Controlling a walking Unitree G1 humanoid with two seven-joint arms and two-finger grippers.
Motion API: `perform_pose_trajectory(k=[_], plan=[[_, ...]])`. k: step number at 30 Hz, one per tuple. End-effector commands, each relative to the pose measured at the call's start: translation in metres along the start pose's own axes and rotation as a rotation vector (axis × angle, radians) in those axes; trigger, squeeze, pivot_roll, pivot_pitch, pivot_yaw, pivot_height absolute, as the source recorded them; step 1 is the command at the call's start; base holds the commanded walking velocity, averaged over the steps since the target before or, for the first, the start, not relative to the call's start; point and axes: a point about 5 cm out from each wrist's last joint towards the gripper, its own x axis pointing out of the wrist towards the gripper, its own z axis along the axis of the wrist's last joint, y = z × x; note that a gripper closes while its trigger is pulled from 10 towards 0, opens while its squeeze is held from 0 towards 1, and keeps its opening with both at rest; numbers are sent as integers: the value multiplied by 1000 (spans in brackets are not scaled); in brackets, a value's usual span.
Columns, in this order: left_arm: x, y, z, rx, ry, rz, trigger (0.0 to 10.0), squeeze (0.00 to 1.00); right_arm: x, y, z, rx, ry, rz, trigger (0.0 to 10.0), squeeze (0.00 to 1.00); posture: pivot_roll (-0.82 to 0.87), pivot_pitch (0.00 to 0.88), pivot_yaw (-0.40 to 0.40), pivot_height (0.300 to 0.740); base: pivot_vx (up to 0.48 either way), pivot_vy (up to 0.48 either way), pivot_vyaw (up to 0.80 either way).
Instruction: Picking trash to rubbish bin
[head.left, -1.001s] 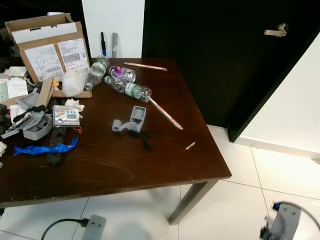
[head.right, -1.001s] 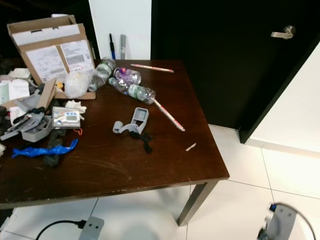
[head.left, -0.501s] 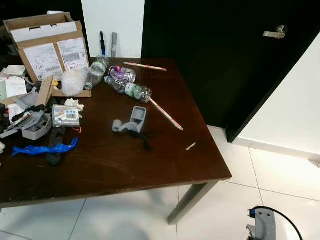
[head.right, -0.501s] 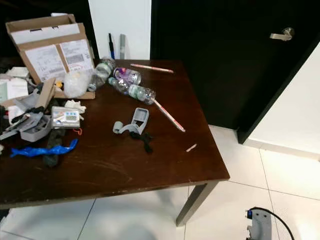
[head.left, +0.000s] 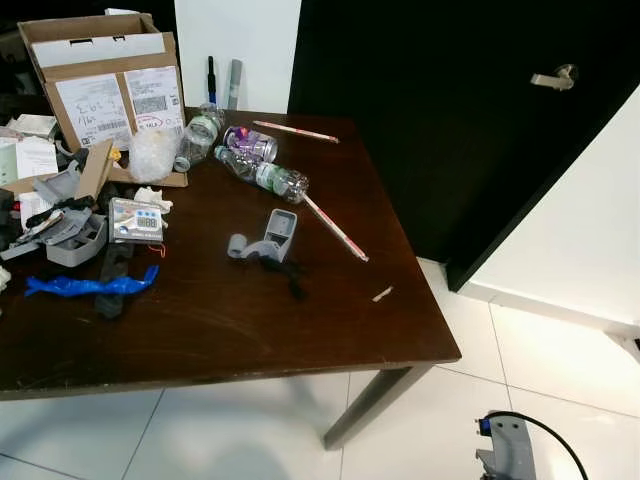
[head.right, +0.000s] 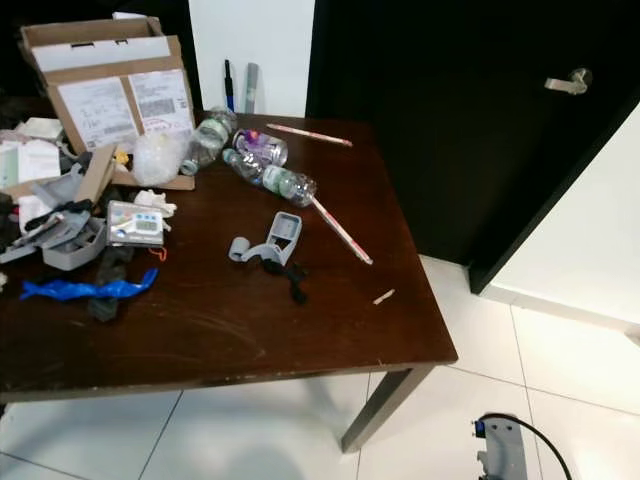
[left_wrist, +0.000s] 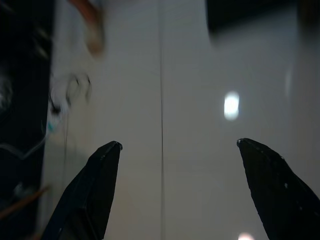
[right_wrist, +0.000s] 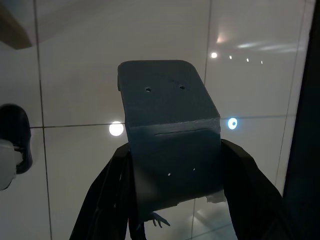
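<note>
White floor tiles (head.left: 560, 350) run beneath a dark wooden table (head.left: 230, 320) beside a black door (head.left: 440, 110). At the table's far corner stands a cardboard box (head.left: 100, 85); beside it lie two plastic bottles (head.left: 262, 176) and a purple can, with a blue plastic scrap (head.left: 88, 286) near the front edge. The right gripper (right_wrist: 175, 210) hangs low over the tiles, well apart from the table, its fingers (right_wrist: 107, 200) closed around a grey plastic block (right_wrist: 167, 125). The left gripper (left_wrist: 177, 185) is spread wide and empty, with blurred floor between its fingers (left_wrist: 92, 190).
</note>
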Motion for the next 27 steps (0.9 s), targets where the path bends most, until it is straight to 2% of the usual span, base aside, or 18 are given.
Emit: perform_pose_trajectory(k=[1,2,4,5,6,7,9,11,13,14,15,16,17,18,20,23,25,27], plan=[[6,7,28,-68,-115,62,10000,0,-1,3,-7,-33,25,18,10000,0,229,110,-139,740,0,0,0],[6,7,28,-68,-115,62,10000,0,-1,3,-7,-33,25,18,10000,0,229,110,-139,740,0,0,0],[5,-1,110,-189,-424,72,10000,0,0,5,-5,-56,22,31,10000,0,239,111,-142,740,0,0,0],[5,-1,110,-189,-424,72,10000,0,0,5,-5,-56,22,31,10000,0,239,111,-142,740,0,0,0],[-5,-7,150,-243,-575,58,10000,0,0,7,-4,-63,21,36,10000,0,237,110,-140,740,0,0,0],[-5,-7,150,-243,-575,58,10000,0,0,7,-4,-63,21,36,10000,0,237,110,-140,740,0,0,0],[-19,-14,182,-285,-699,21,10000,0,0,8,-3,-66,19,40,10000,0,234,112,-137,740,0,0,0],[-62,-42,242,-346,-953,-158,10000,0,-1,10,-2,-70,16,47,10000,0,220,110,-125,740,0,0,0],[-101,-63,275,-365,-1130,-334,10000,0,-1,12,-3,-71,16,51,10000,0,217,109,-122,740,0,0,0],[-101,-63,275,-365,-1130,-334,10000,0,-1,12,-3,-71,16,51,10000,0,217,109,-122,740,0,0,0],[-141,-85,296,-341,-1266,-549,10000,0,-1,13,-6,-70,24,54,10000,0,207,107,-114,740,0,0,0],[-141,-85,296,-341,-1266,-549,10000,0,-1,13,-6,-70,24,54,10000,0,207,107,-114,740,0,0,0],[-168,-100,305,-301,-1333,-731,10000,0,-1,13,-10,-68,35,53,10000,0,205,106,-111,740,0,0,0],[-174,-103,307,-294,-1341,-778,10000,0,-2,13,-12,-67,39,52,10000,0,202,105,-108,740,0,0,0],[-178,-103,308,-292,-1344,-799,10000,0,-2,13,-13,-66,41,52,10000,0,202,105,-108,740,0,0,0],[-196,-113,317,-123,-1345,-895,10000,0,-2,12,-20,-60,58,49,10000,0,191,106,-95,740,0,0,0],[-196,-116,320,-114,-1287,-926,10000,0,-3,11,-23,-58,65,47,10000,0,188,107,-90,740,0,0,0],[-196,-118,325,-6,-1264,-978,10000,0,-3,11,-26,-53,74,44,10000,0,186,108,-88,740,0,0,0]])
